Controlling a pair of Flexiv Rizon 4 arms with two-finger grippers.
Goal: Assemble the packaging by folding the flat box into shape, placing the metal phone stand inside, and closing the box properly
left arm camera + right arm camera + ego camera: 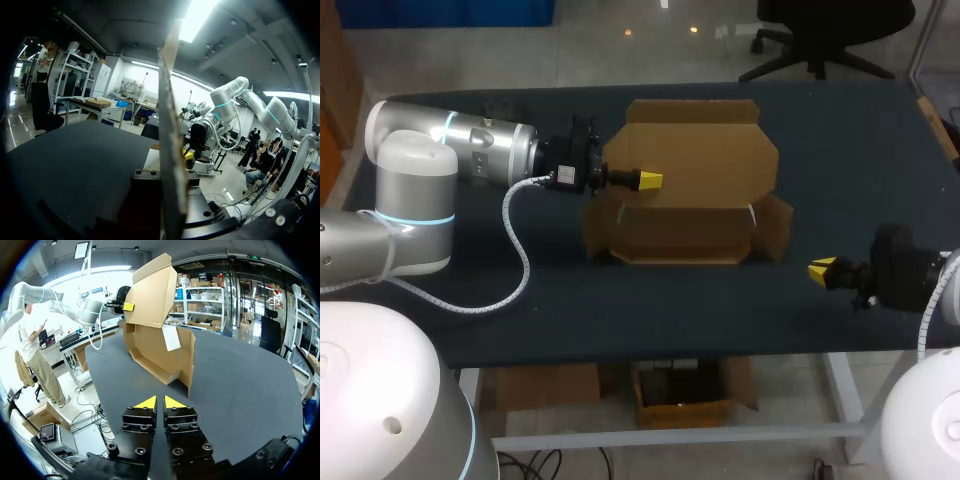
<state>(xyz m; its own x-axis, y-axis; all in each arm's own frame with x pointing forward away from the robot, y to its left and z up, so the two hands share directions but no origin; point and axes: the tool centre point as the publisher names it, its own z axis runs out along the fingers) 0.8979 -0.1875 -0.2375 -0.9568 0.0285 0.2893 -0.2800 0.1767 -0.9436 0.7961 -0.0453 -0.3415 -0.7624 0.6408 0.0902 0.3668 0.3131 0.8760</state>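
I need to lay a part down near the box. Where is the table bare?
Bare table runs along the near edge, in front of the cardboard box, between the left arm and the right gripper. The stretch right of the box is bare too. The middle is crowded: the left gripper holds the box's lid there.

- The silver-and-white left arm (pixel 470 148) comes in level from the side. Its black, yellow-tipped left gripper (pixel 648 180) points across the tabletop (pixel 840 150), jaws clamped on the raised flap of the brown cardboard box (pixel 705 150).
- The right arm (pixel 930 285) sits low near the tabletop's front edge. Its right gripper (pixel 160 402) points toward the left one, jaws drawn together.
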